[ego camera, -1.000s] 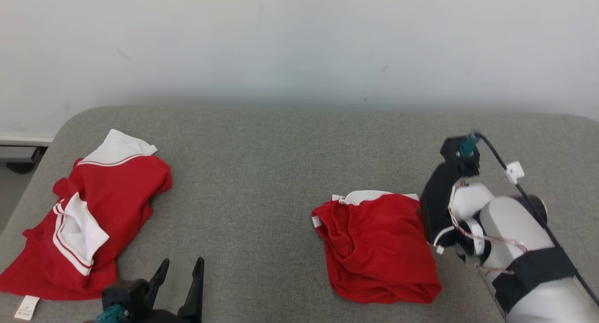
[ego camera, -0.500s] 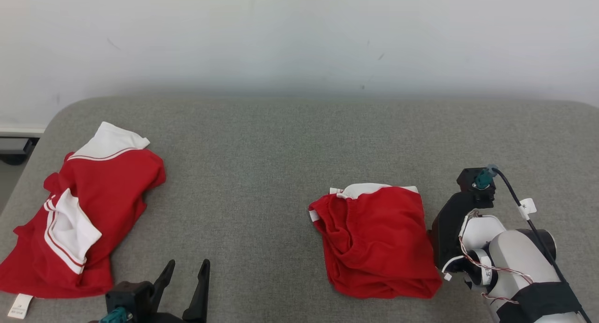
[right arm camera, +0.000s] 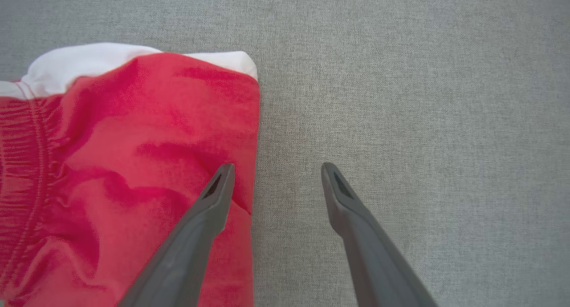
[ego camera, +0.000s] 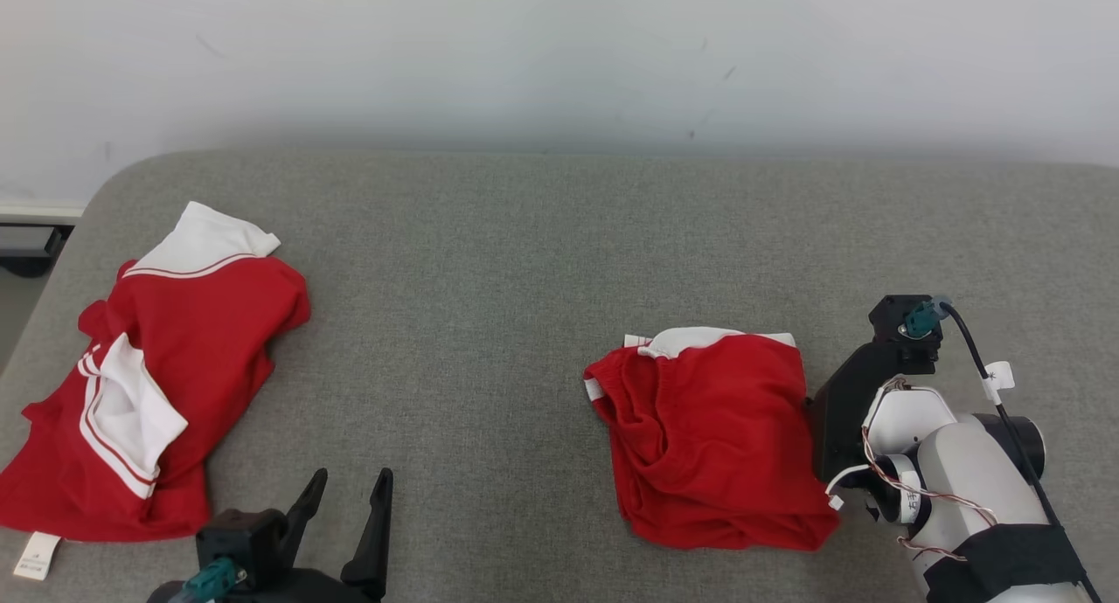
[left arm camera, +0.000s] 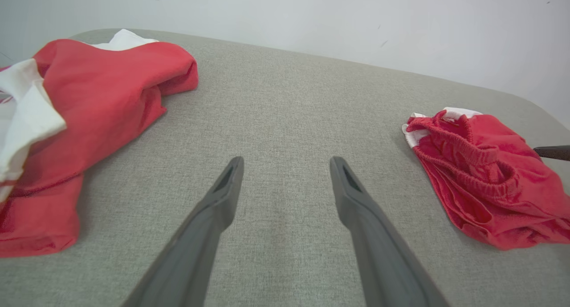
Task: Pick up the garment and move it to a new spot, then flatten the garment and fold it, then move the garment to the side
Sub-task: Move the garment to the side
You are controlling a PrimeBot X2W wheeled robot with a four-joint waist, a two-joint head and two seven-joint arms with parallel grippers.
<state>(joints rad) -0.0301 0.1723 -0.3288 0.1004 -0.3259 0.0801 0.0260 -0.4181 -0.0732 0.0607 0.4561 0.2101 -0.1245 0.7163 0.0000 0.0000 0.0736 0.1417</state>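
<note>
Worktop [ego camera: 489, 323]: grey fabric surface with rounded far corners, set against a pale wall [ego camera: 559, 52].
Folded red garment [ego camera: 712, 441]: lies on the right half of the worktop, towards the near edge. It is a compact bundle with a white strip along its far edge and a gathered elastic band [left arm camera: 463, 151] on its left side.
Right pincer [right arm camera: 277, 167]: spread wide and holding nothing. It points down at the right edge of the folded red garment. One finger is over the red cloth and the other over bare grey fabric; whether either touches cannot be told.
Right forearm [ego camera: 962, 463]: pale, with a black band, just right of the folded red garment.
Left pincer [ego camera: 351, 481]: spread wide and empty, at the near edge, over bare worktop between the two garments.
Crumpled red and white garment [ego camera: 175, 367]: lies on the far-left part of the worktop, well apart from the folded one, with a white label [ego camera: 35, 555] at its near corner.
</note>
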